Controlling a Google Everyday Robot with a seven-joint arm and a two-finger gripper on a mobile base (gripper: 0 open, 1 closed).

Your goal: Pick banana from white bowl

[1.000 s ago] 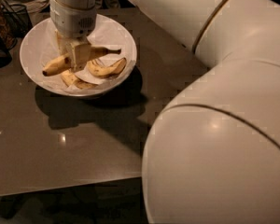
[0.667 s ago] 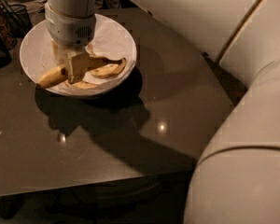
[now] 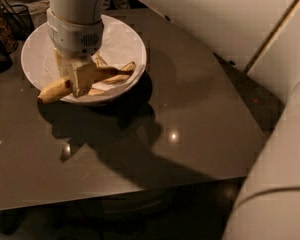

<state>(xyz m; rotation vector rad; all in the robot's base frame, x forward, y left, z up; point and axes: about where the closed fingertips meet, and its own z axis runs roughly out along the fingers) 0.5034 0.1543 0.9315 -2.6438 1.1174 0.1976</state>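
The white bowl stands at the back left of the dark table, lined with white paper. My gripper hangs down into it from above and is shut on the banana. The banana is yellow with a dark tip, and its left end pokes out over the bowl's front-left rim. It lies roughly level between the fingers, and its middle is hidden behind them. Shorter brown-marked banana pieces lie in the bowl to the right of the gripper.
The dark glossy table stretches right and forward, with its front edge near the bottom. A dark wire holder and other dark items sit at the far left. My white arm and body fill the right side.
The gripper has shifted forward with the banana between its fingers. The banana's left end now sticks out past the bowl's rim. The robot's body has moved away to the right of the view.
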